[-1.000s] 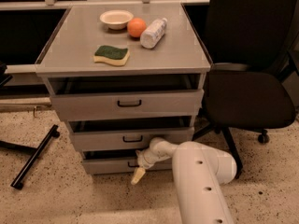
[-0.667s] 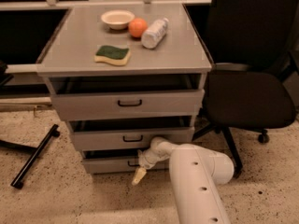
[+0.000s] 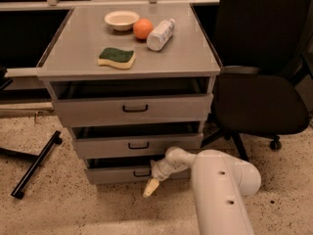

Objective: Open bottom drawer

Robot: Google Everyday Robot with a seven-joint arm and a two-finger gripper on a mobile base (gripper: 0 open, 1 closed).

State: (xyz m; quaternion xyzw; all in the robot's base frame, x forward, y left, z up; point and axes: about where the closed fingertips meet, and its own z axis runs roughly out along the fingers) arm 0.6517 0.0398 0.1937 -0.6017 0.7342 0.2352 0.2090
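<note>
The bottom drawer (image 3: 115,175) is the lowest and narrowest grey front of the cabinet, and a dark gap shows above it. Its small black bar handle (image 3: 141,173) is partly covered by my gripper. My gripper (image 3: 149,187) sits at the end of the white arm (image 3: 220,190), right at the handle, with its pale yellow tip pointing down and left below the drawer front. The mid-sized drawer (image 3: 137,146) and the top drawer (image 3: 132,109) above it each stand slightly out.
On the cabinet top (image 3: 78,43) lie a sponge (image 3: 116,58), a bowl (image 3: 121,19), an orange (image 3: 143,28) and a lying bottle (image 3: 160,34). A black office chair (image 3: 259,97) stands close on the right. A black bar (image 3: 36,163) lies on the floor at the left.
The gripper and wrist have shifted very slightly down and right at the bottom drawer's handle. The drawers look the same.
</note>
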